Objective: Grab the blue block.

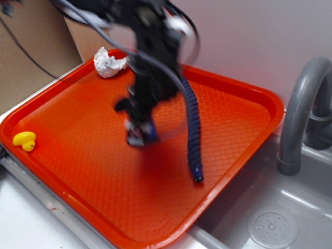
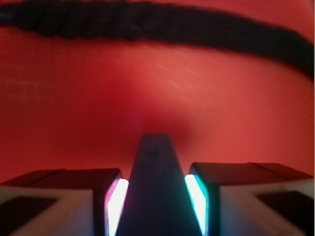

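Note:
In the wrist view the blue block (image 2: 156,191) stands between my two fingers, its far end pointing away over the orange tray (image 2: 74,113). My gripper (image 2: 156,196) is shut on it, both pads against its sides. In the exterior view the arm is blurred; the gripper (image 1: 140,134) hangs over the tray's middle (image 1: 104,171) with the blue block (image 1: 150,133) showing at its tip, well above the tray floor.
A long dark-blue ribbed rope (image 1: 194,135) lies right of the gripper; it crosses the top of the wrist view (image 2: 162,24). A yellow duck (image 1: 25,140) sits at the tray's left corner, crumpled white paper (image 1: 108,63) at the back. A grey faucet (image 1: 301,114) and sink stand right.

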Robot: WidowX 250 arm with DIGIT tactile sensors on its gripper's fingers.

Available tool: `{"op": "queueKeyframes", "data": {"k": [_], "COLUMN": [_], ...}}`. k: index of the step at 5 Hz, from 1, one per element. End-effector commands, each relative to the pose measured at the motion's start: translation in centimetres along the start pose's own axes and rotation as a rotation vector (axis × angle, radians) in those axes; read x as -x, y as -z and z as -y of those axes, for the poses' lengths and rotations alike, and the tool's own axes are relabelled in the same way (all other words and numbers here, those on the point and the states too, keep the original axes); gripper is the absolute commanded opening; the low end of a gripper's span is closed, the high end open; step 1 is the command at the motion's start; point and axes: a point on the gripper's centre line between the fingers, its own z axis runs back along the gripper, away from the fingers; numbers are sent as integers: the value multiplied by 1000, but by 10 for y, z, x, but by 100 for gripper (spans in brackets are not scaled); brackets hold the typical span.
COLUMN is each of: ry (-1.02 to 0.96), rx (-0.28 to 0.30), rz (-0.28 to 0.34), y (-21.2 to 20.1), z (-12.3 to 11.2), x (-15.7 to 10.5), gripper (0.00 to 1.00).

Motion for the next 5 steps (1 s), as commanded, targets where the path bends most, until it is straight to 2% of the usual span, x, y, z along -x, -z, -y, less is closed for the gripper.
{"op": "queueKeyframes", "data": {"k": [1,3,4,5], "ry": [-376,-672,-777,-810], "rx": [-69,-108,-99,-62], "rz": [96,77,47,7], "y": [-64,-84,-81,-75], "z": [-19,-17,-21,-19], "x": [94,168,179,186], "gripper": [0,0,0,0]}}
